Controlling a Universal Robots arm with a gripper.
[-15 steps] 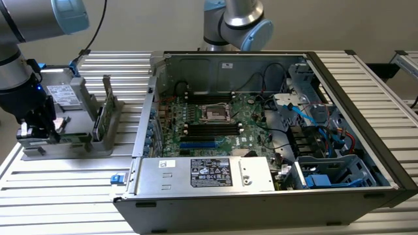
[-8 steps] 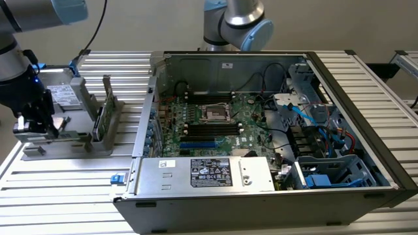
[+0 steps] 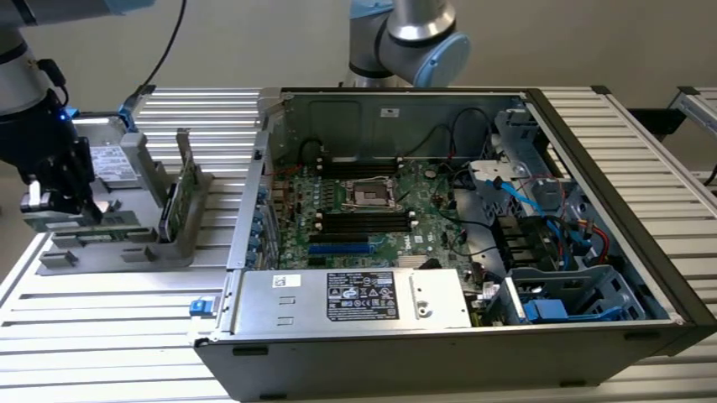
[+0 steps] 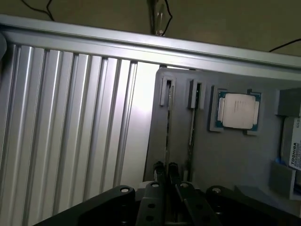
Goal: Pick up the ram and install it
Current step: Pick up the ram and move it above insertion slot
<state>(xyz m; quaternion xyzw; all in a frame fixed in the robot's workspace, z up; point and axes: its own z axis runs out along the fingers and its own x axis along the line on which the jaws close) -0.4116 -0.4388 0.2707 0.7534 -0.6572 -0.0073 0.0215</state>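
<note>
Right up close, the tool (image 4: 166, 165) fills the foreground with its black linkages, and its two fingertips are drawn in almost together, pinching the thin top edge of the ram (image 4: 167, 132). The stick is seen edge-on here, held upright above a narrow slot of the grey holder (image 4: 225, 155). Just beside it runs a second slot (image 4: 193, 117) of the same shape, with another thin strip in it. Further along the holder, the square silver processor (image 4: 237, 110) lies flat in its own recess, and a hard drive (image 4: 294, 150) with a white label sits at the edge of the picture. The holder rests on the ribbed aluminium tabletop (image 4: 70, 132). Over to the exterior view: the arm hangs low over that holder at the exterior view's left, with a tall green card (image 3: 180, 197) standing upright in it just beside the tool. The ram is above the holder, well apart from the open computer case (image 3: 627, 193) in the middle of the tabletop. Inside the case the motherboard (image 3: 381, 210) lies flat, its black memory slots (image 3: 361, 220) in rows around the central socket. A silver power supply (image 3: 348, 298) sits along the near wall, and blue cables (image 3: 538, 201) loop on the exterior view's right.
</note>
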